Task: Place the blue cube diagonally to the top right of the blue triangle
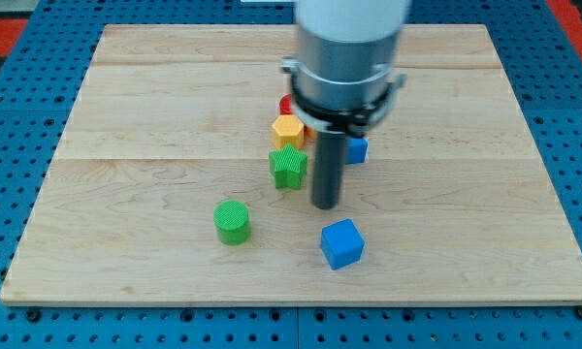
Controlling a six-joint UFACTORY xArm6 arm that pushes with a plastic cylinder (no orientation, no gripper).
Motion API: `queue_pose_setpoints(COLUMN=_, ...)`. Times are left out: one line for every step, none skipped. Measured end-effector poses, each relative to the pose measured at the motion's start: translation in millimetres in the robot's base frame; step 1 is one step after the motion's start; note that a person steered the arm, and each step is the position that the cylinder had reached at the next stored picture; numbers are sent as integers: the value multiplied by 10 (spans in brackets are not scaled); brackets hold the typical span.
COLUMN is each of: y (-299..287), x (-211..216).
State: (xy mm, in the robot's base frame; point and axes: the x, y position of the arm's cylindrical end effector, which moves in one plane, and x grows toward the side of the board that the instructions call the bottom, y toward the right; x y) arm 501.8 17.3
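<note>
Board (126, 116): one wooden top, blocks scattered mid-way.
Tip (326, 206): my tip, bare rod, touching nothing, holding nothing.
Blue cube (342, 243): one, just below-right of tip.
Blue triangle (356, 149): one, above-right, half hidden.
Green star (288, 167): one, left.
Green cylinder (233, 222): one, farther left.
Yellow hexagon (287, 129): one, above-left.

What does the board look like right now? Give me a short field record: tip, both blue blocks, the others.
tip: my tip is above the blue cube, right of the green star
blue cube: near the view's bottom, untouched
blue triangle: partly hidden behind the rod
green star
green cylinder
yellow hexagon
red block: mostly hidden
</note>
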Motion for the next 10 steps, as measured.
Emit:
queue_pose_setpoints(y=-283, x=-105)
queue_pose_setpoints(y=-268, x=-261)
queue_pose_setpoints(y=-867, x=-126)
queue_pose_setpoints(y=-1455, x=-372)
queue_pose_setpoints(y=-1327, x=353)
queue_pose_setpoints(y=-858, x=604)
queue_pose_setpoints(y=-352, x=793)
queue_pose_setpoints(y=347, x=836)
queue_pose_setpoints(y=370, x=388)
queue_pose_setpoints(y=751, x=352)
